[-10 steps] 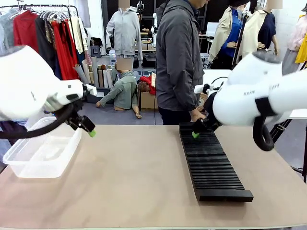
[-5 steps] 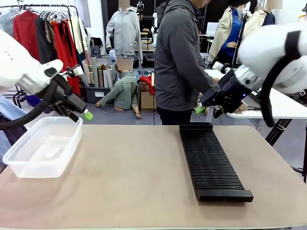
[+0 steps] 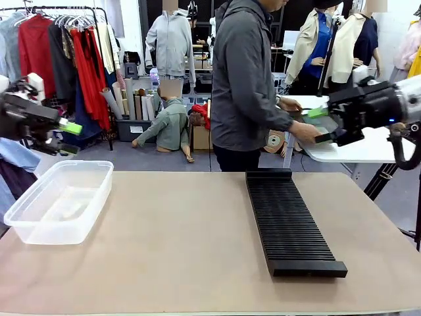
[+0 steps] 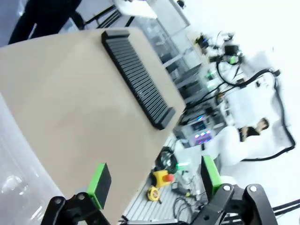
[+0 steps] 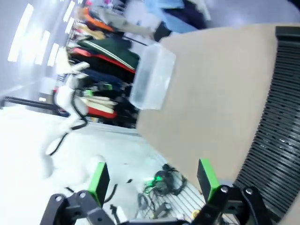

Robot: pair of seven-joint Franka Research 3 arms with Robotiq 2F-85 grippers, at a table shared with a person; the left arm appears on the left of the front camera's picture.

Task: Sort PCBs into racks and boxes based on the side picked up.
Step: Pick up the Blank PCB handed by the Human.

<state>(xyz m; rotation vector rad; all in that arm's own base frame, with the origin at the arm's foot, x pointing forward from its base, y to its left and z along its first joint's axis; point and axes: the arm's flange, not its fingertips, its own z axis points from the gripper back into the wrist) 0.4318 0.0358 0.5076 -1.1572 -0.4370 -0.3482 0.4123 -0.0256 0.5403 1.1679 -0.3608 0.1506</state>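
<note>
There is one black slotted rack (image 3: 289, 220), lying right of the middle of the table (image 3: 177, 243), with its length running from the far edge toward the near side. One clear tub (image 3: 46, 234) sits on the table's left side, well apart from the rack, and nothing can be made out inside it. Two grippers show. The left gripper (image 3: 71, 138) hangs above and beyond the tub's far left corner, and its arm is cut off by the picture's left edge. In the left wrist view the left gripper (image 4: 154, 178) has its jaws wide with nothing between the green pads, and the whole rack (image 4: 138, 82) shows beyond them. The right gripper (image 3: 320, 125) is held high, past the table's far right, just beside a hand (image 3: 304, 131) of the one person (image 3: 247, 79) standing at the far side. In the right wrist view the right gripper (image 5: 153, 179) also has its jaws spread wide around nothing. That view shows the tub (image 5: 152, 82) small and blurred, and the rack (image 5: 276, 136) cut off by the right edge. A pale greenish patch by the person's hand is too blurred to name, so where the PCBs are cannot be told.
</note>
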